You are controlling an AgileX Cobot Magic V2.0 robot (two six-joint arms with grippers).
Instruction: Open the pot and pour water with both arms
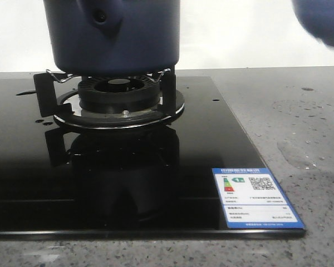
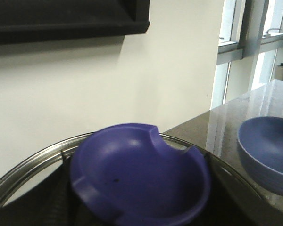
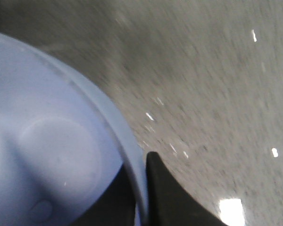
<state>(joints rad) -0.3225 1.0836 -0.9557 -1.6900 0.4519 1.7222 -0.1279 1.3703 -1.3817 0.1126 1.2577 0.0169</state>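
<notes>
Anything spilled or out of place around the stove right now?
Yes. Water lies on the grey countertop right of the black cooktop: a wet patch plus scattered droplets. A few drops also sit on the glass left of the burner. The pot sits squarely.

Pot (image 1: 114, 33) top cut off by frame edge, bowl (image 1: 322, 19) blurred and cropped at corner

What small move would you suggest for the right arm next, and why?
Probably carry the bowl leftward until it is above the pot, without tilting yet. The right gripper pinches the bowl's rim, and the front view shows the bowl raised but off to the pot's right, so pouring now would likely miss.
</notes>
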